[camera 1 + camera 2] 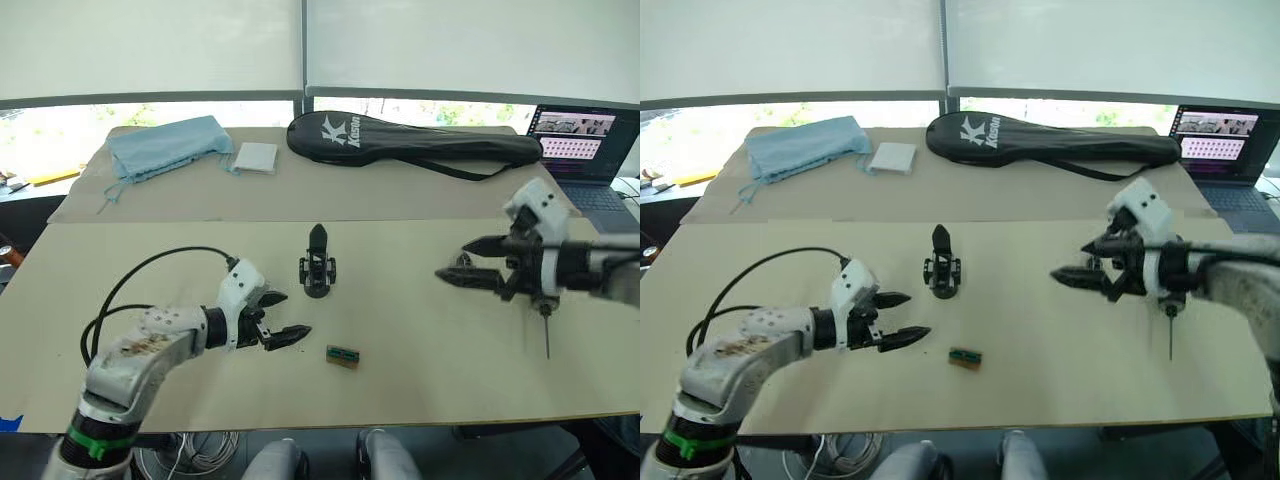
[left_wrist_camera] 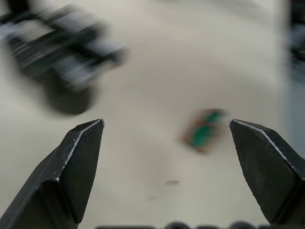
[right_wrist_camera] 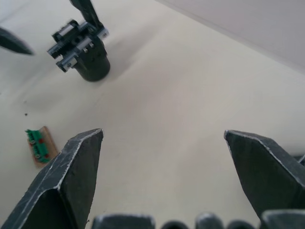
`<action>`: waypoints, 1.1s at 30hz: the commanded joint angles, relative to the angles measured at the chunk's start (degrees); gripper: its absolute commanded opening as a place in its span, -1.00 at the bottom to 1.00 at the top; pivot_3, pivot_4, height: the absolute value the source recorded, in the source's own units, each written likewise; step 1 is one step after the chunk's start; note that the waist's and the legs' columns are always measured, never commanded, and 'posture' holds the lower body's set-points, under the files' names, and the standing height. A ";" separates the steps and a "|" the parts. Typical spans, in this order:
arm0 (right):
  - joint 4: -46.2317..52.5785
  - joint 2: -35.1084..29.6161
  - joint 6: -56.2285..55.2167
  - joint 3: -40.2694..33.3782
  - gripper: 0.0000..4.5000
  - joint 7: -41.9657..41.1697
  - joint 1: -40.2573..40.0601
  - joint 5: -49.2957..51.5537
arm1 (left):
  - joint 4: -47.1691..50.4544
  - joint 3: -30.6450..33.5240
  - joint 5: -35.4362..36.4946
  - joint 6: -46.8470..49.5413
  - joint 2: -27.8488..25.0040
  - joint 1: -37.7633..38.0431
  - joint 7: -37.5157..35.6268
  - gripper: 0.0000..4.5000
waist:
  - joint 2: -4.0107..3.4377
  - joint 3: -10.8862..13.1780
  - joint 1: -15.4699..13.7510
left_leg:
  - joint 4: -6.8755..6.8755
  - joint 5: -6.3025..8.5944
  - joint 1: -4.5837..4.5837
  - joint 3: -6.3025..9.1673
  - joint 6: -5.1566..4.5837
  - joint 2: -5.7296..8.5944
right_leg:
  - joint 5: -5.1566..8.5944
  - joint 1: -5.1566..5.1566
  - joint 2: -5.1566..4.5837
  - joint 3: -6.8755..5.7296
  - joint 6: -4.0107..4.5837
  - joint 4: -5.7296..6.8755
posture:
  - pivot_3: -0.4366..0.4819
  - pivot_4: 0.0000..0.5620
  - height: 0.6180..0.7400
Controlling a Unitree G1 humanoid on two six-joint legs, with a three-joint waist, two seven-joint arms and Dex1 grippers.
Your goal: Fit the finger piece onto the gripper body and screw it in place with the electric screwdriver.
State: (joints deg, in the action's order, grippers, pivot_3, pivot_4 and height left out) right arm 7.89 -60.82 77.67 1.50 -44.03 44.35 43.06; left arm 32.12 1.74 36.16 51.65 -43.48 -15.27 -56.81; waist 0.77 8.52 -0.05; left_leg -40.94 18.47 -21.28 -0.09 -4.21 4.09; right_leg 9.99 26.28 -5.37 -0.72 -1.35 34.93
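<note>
The gripper body (image 1: 317, 265) stands upright at mid-table, one pointed black finger sticking up; it also shows in the right wrist view (image 3: 83, 47) and blurred in the left wrist view (image 2: 62, 57). My left gripper (image 1: 290, 314) is open just above the table, to the left of and nearer than the body, with nothing held. My right gripper (image 1: 452, 260) hovers open to the right of the body, its fingers pointing toward it. The electric screwdriver's thin metal bit shows on the table past the right wrist. The finger piece and the electric screwdriver's body are partly hidden behind the right gripper.
A small green-topped block (image 1: 342, 356) lies near the left fingertips. At the back lie a black racket bag (image 1: 410, 140), a blue cloth (image 1: 165, 145) and a white pad (image 1: 256, 157). A laptop (image 1: 580, 140) sits far right. A black cable (image 1: 150, 270) loops over the left arm.
</note>
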 commanded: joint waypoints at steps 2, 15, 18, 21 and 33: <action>-19.26 4.47 10.79 11.02 1.00 3.88 14.83 -9.01 | 2.06 6.35 9.48 -3.69 -6.81 -4.59 -12.74 0.97 | -0.01 0.00 0.15 | 0.06 -0.01 0.05 0.00 0.02 0.00 | 0.03 -0.02 -0.02 -0.02 0.05 -0.03 | -0.05 -0.47 0.94; -65.80 20.91 -11.30 22.83 1.00 -0.36 31.28 -32.41 | -4.37 8.38 15.47 -3.49 -9.73 -14.24 -11.93 0.97 | -0.06 0.03 0.92 | 0.04 -0.03 0.00 0.07 0.03 0.11 | 0.00 0.00 0.08 -0.17 0.00 0.06 | -0.05 -0.47 0.94; -70.42 23.06 -14.87 21.66 1.00 -0.44 31.91 -35.17 | -3.92 8.44 16.34 -3.14 -9.76 -14.74 -10.93 0.97 | -0.08 0.04 1.17 | 0.06 -0.05 0.01 0.09 0.07 0.10 | 0.00 0.01 0.08 -0.17 0.00 0.07 | -0.05 -0.47 0.94; -73.67 24.54 -17.45 20.39 1.00 -0.82 32.09 -37.28 | -3.71 8.54 16.78 -3.38 -10.21 -14.70 -10.36 0.97 | -0.16 0.09 1.37 | 0.06 -0.08 0.02 0.10 0.13 0.10 | 0.00 0.02 0.09 -0.16 0.00 0.07 | -0.05 -0.47 0.94; -77.29 25.26 -26.11 18.27 -0.50 -8.76 30.45 -44.46 | -5.75 8.91 18.83 -0.08 -10.64 -15.95 -6.23 1.00 | -0.19 0.11 2.02 | 0.10 -0.13 0.08 0.17 0.23 0.09 | 0.00 0.02 0.10 -0.16 0.00 0.09 | -0.05 -0.47 0.94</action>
State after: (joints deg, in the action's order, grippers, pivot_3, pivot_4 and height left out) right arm -69.96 -34.81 53.72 20.31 -50.22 74.42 -0.38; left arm 26.08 9.26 53.14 50.54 -53.53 -30.15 -64.03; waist 0.58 8.63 1.97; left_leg -40.84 18.34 -21.21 0.09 -3.98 4.18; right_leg 9.99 26.31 -5.27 -0.88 -1.35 35.02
